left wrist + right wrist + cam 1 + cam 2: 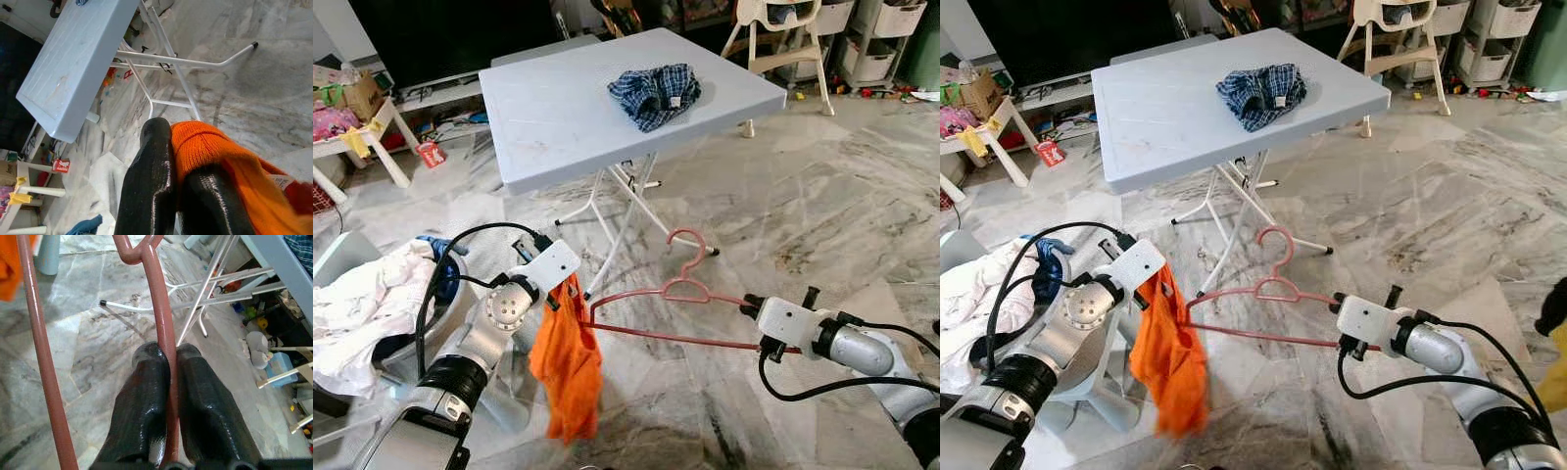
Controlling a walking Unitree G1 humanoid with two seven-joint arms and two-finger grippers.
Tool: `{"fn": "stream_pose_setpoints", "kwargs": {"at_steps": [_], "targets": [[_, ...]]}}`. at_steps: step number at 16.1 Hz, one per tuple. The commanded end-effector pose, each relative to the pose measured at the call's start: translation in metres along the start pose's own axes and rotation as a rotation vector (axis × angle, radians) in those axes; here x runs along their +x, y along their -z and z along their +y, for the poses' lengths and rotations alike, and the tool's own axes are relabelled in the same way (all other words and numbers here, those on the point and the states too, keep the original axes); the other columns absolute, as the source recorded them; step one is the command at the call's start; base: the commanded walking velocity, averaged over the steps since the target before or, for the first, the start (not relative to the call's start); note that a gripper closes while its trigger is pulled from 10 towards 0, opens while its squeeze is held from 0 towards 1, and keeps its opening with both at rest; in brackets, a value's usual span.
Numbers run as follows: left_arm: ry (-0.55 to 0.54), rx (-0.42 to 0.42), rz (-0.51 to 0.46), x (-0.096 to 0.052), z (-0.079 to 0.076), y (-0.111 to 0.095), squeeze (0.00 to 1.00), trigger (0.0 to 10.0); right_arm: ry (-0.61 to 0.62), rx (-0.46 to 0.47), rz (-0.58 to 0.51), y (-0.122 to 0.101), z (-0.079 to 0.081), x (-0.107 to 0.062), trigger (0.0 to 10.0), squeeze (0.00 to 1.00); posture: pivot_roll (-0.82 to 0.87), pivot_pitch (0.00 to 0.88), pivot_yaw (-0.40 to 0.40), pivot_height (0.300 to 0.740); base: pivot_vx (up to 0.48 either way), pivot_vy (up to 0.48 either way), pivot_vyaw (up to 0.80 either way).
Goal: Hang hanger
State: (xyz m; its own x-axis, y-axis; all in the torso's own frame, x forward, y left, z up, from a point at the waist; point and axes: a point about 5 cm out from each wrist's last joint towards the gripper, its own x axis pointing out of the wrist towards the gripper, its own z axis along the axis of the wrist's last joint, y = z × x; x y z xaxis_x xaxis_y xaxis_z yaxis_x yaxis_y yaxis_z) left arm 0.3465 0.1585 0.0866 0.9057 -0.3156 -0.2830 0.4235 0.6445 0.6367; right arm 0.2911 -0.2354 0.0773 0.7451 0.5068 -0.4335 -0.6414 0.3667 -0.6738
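Hanger, head views: red hanger spans between both grippers, apparently steadied for dressing.
Left wrist: left gripper pinches orange garment, folding tabletop beyond.
Right wrist: right gripper clamps the hanger's arm.

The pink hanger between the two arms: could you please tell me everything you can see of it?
The pink hanger is a thin, smooth frame, plastic or coated wire by its look, with a curled hook, sloped shoulders and a straight bottom bar. It is held in the air above the marble floor, in front of the folding table, hook pointing away from the robot. The right end effector is shut on one shoulder arm. The orange garment hangs at its other end, pinched by the left end effector.
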Motion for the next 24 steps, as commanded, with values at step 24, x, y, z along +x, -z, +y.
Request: {"fn": "stream_pose_setpoints", "kwargs": {"at_steps": [24], "targets": [[-0.023, -0.009, -0.019, -0.001, 0.01, -0.003, 0.0, 10.0, 0.086, -0.058, 0.094, -0.007, 0.012, 0.039, 10.0, 0.0, -0.1, 0.0, 0.162, 0.74, 0.0, 0.0, 0.0]]}}
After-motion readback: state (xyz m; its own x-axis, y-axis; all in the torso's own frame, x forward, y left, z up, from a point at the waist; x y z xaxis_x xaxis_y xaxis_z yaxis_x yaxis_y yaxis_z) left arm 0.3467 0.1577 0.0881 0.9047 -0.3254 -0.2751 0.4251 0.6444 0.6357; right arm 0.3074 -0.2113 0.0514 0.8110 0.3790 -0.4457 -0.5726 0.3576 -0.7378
